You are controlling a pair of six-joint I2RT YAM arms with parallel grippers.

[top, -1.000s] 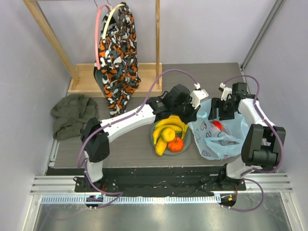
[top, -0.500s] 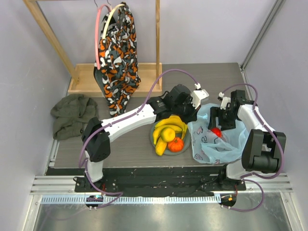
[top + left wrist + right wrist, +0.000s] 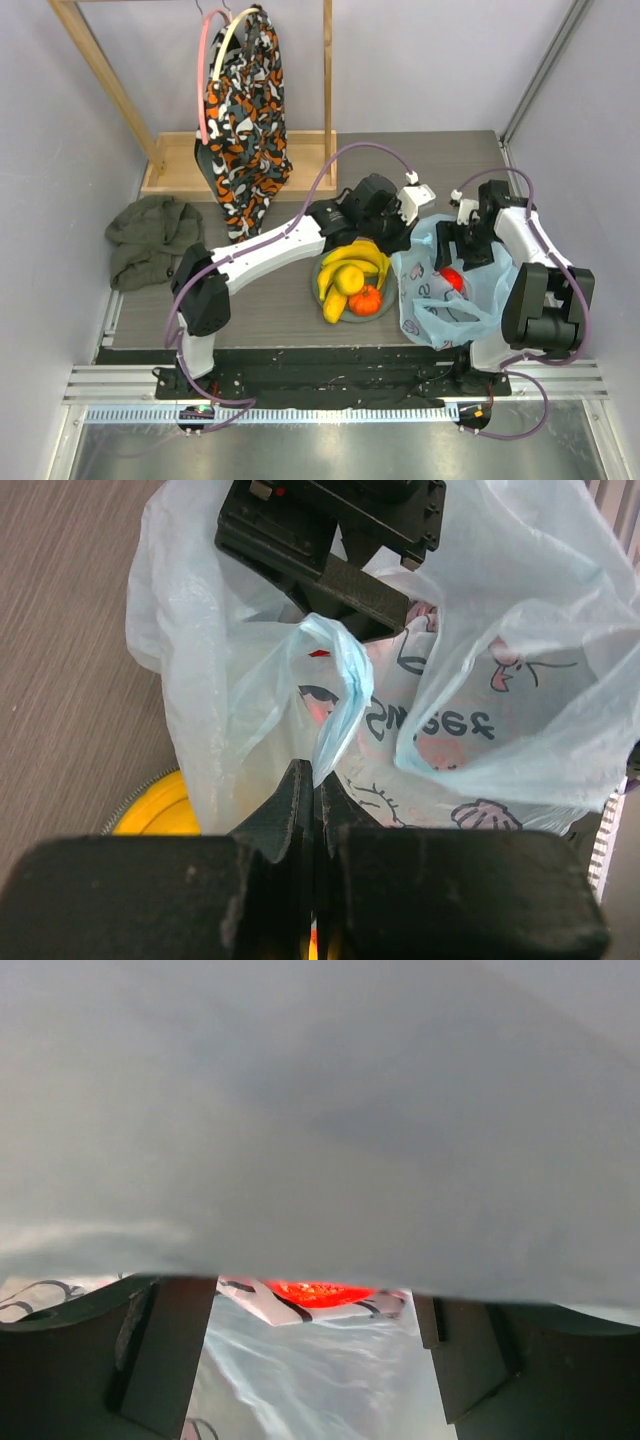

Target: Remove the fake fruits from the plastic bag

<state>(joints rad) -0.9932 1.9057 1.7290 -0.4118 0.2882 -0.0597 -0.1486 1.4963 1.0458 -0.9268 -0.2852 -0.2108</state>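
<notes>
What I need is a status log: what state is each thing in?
left tool: shut on the plastic bag edge
plastic bag: mouth held open
right tool: open, reaching into the bag
red apple: in the bag
other fruits: out, on the plate

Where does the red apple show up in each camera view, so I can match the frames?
Top external: red apple inside the plastic bag, right of the bananas, just below the right gripper.
Left wrist: not clearly visible; the bag film hides it.
Right wrist: red patch low centre, between the open fingers, behind film.
Shared landmark: the bag's cartoon print.
</notes>
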